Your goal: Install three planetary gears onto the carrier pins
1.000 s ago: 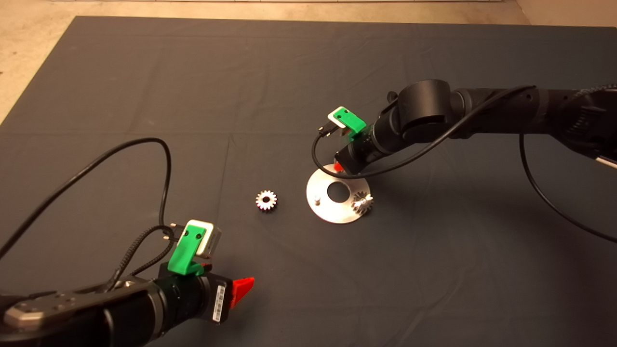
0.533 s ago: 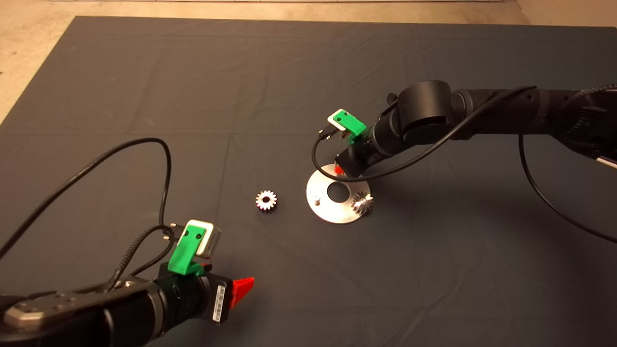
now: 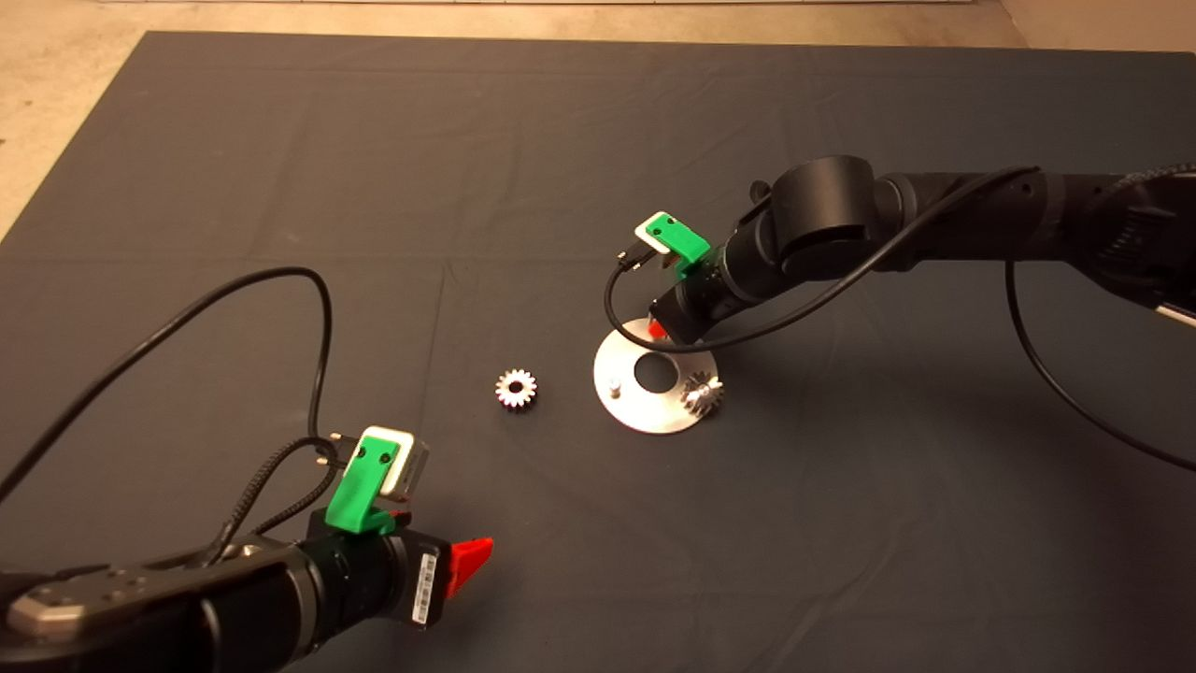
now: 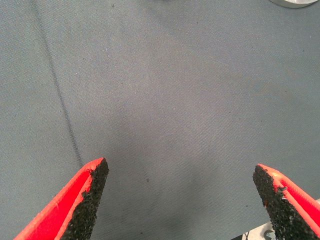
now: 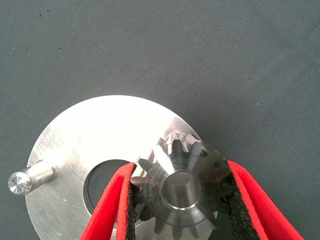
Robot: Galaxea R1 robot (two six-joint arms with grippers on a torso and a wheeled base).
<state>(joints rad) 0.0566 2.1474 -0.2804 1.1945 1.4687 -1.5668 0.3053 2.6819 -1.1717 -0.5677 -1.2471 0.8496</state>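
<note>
The planetary gears, small silvery toothed metal wheels with a central hole, are sitting in three different places as you are looking down on the dark grey mat point(image 3: 280, 187). One gear point(image 3: 516, 388) is lying flat on the mat, just to the left of the flat shiny silver round plate point(image 3: 645, 411) and apart from it. A second gear point(image 3: 702, 393) is sitting on the plate's right side, over its pin. The third gear point(image 5: 180, 192) is being held by your right gripper point(image 5: 180, 200), whose red fingers point(image 5: 107, 210) are pressing their black pads against the teeth on both sides; in the wrist view no pin end is showing inside the gear's central hole, and the gear is still held above the plate's far edge. In the head view that gripper point(image 3: 657, 327) is reaching down at the far rim of the plate, with its arm coming in from the right. One short silvery carrier pin point(image 3: 614, 384) on the plate's left side is standing bare.

Your left gripper point(image 4: 182, 200) is waiting near the lower left of the mat, its fingers spread wide with only cloth between them.
</note>
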